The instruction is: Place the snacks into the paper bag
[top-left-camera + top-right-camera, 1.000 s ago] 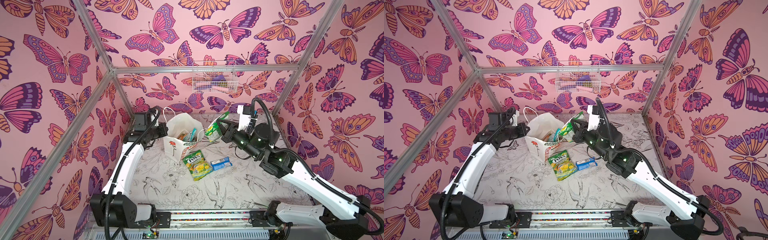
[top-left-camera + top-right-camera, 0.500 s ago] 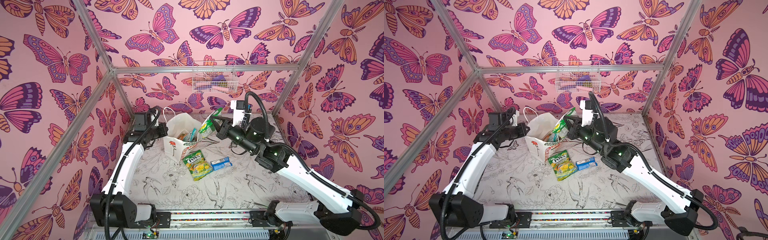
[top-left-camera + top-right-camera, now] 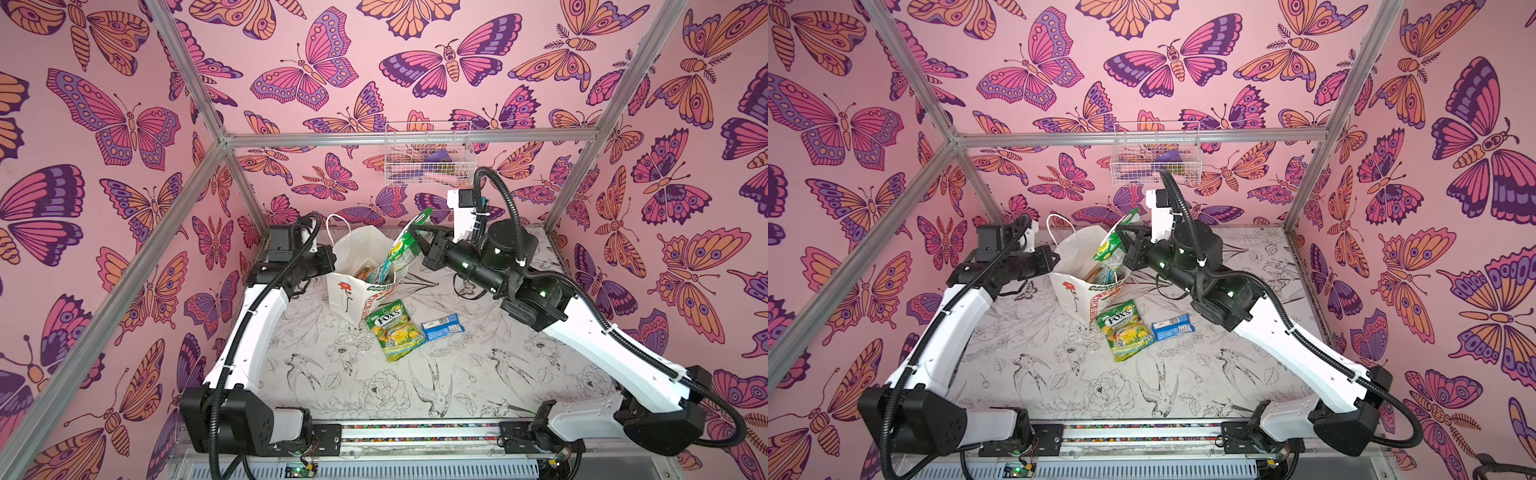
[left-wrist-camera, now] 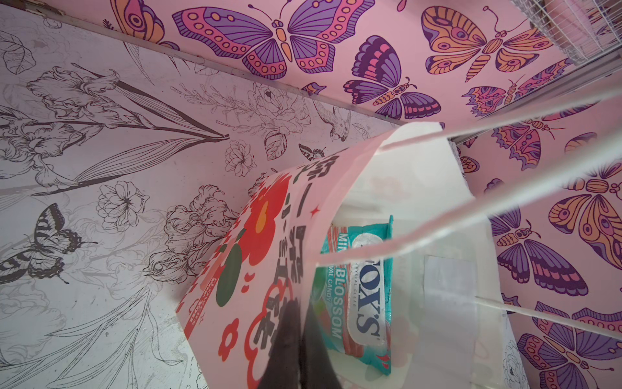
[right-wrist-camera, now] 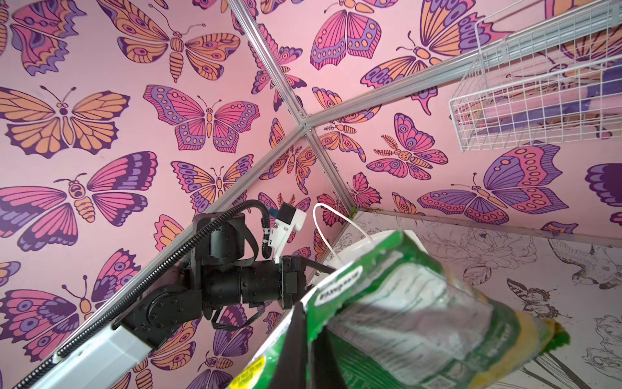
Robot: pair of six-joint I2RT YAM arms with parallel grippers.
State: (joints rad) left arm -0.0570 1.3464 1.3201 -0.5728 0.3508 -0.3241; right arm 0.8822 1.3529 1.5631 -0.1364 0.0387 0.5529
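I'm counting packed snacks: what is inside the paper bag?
A teal FOX'S packet lies inside the bag, with an orange packet beside it. Whatever is beneath them is covered.

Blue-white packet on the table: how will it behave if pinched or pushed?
The blue-white packet lies flat and looks thin, so it is probably light and should slide, not roll, when pushed. Its glossy wrapper may be slippery to pinch, and its low profile could make a top-down grasp awkward.
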